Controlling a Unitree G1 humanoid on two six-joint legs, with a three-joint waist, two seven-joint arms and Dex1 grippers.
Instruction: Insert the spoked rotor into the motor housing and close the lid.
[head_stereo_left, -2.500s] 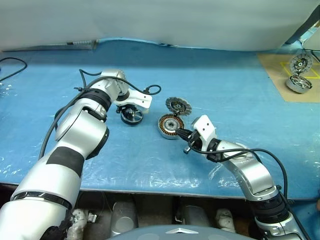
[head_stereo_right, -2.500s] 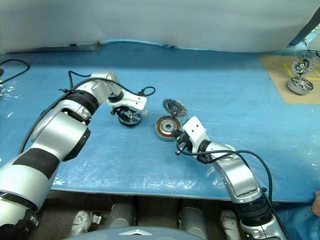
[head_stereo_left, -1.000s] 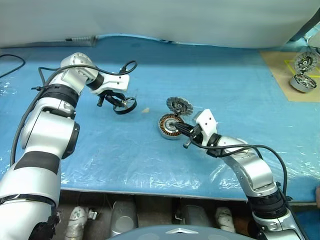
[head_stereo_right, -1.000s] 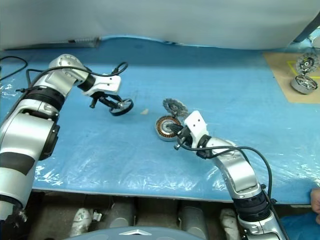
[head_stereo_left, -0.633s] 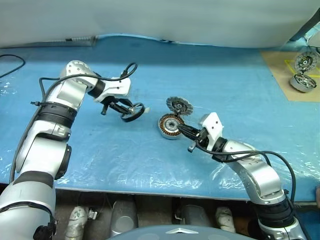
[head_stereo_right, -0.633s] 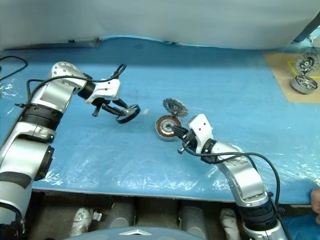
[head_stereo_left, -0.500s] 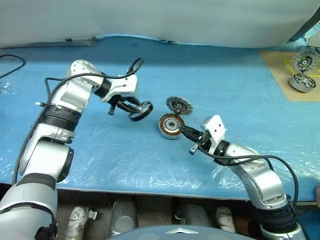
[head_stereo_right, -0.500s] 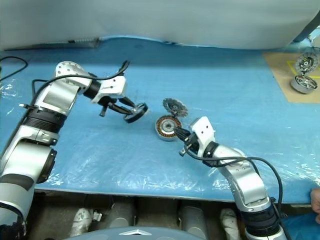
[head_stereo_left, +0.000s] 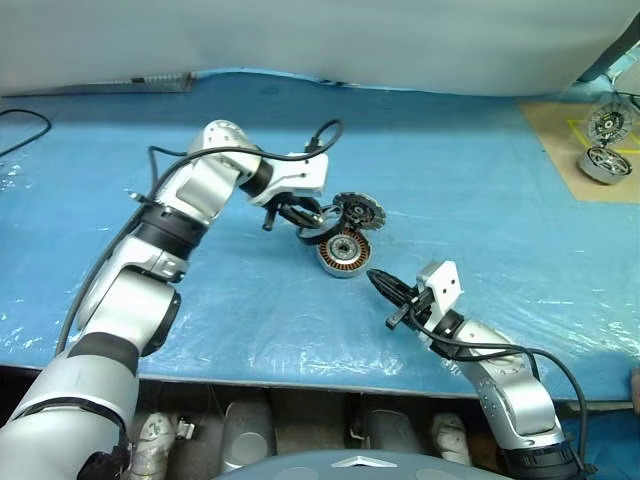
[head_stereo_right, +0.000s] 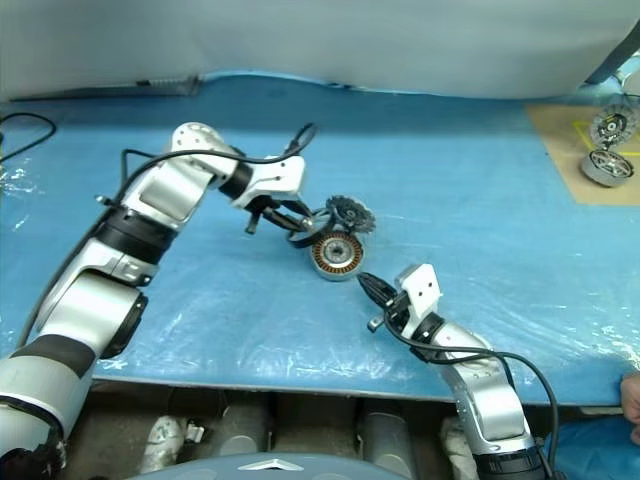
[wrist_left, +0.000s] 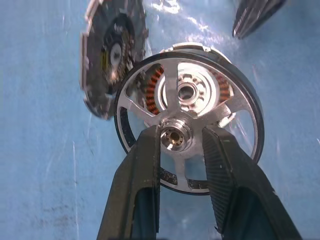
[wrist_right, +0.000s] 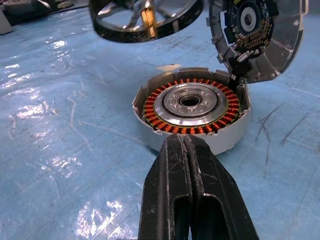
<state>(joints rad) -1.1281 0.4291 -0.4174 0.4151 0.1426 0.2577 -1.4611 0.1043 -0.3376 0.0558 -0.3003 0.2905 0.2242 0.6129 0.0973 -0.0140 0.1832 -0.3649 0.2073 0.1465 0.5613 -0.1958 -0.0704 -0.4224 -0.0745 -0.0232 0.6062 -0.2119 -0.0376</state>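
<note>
Since a second ago the left claw (head_stereo_left: 303, 217) has carried the spoked rotor (wrist_left: 187, 131) from the frame's left to just above the motor housing (head_stereo_left: 343, 251) at centre, pinching the hub. Right claw (head_stereo_left: 385, 288) has backed off toward lower right, fingers pressed together, empty. Risks: rotor hangs tilted and off-centre, so its shaft could miss the bore or its rim scrape the windings. Lid (head_stereo_left: 358, 211) stands open at the housing's far edge, close enough to get bumped. Two spare motor parts (head_stereo_left: 600, 147) sit far upper right on the tabletop (head_stereo_left: 480, 200), well clear.
</note>
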